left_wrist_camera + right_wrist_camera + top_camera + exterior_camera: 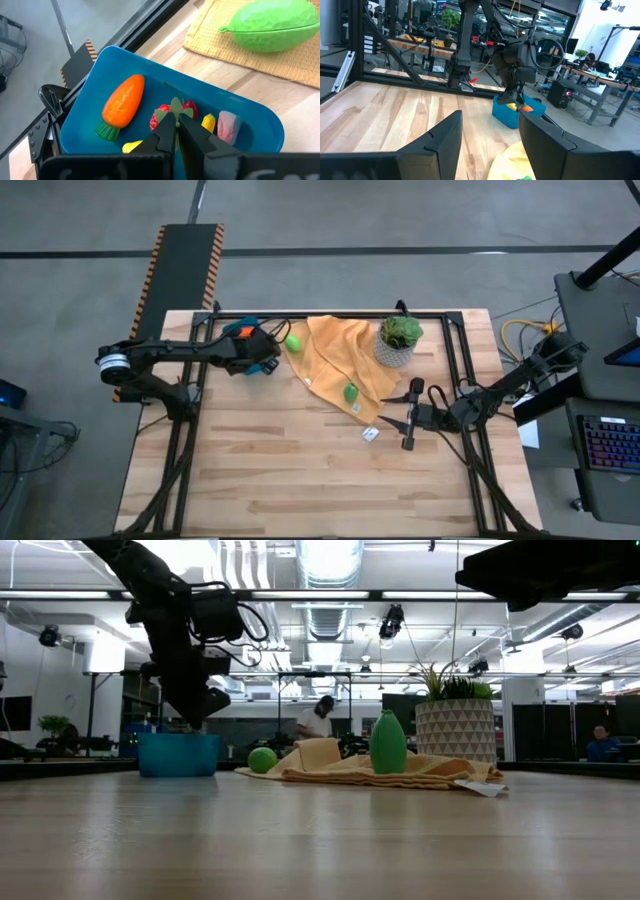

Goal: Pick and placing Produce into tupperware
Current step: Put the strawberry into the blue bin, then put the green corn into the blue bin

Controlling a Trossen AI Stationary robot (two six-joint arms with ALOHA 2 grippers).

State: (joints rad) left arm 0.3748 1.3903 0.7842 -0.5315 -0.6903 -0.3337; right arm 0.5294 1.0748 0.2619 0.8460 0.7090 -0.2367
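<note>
No readable writing or brand anywhere; small white tag (370,434) lay on wood table (300,480) near cloth corner, print too small to read. Left gripper (175,131) hovered over blue tupperware (100,65), fingers closed on strawberry's leaves. Just beyond tips, inside tub: orange carrot (124,100), red strawberry (167,113), pink piece (226,125), yellow bits. Green produce (351,392) and second green piece (293,341) lay on orange-yellow cloth (335,345). Right gripper (408,420) hovered beside cloth, fingers apart, empty. Potted plant (398,340) stood on cloth's far edge, possibly just touching.

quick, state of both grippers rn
left gripper: closed, holding the strawberry by its leaves, above the blue tupperware
right gripper: open, empty, waiting over the table
</note>
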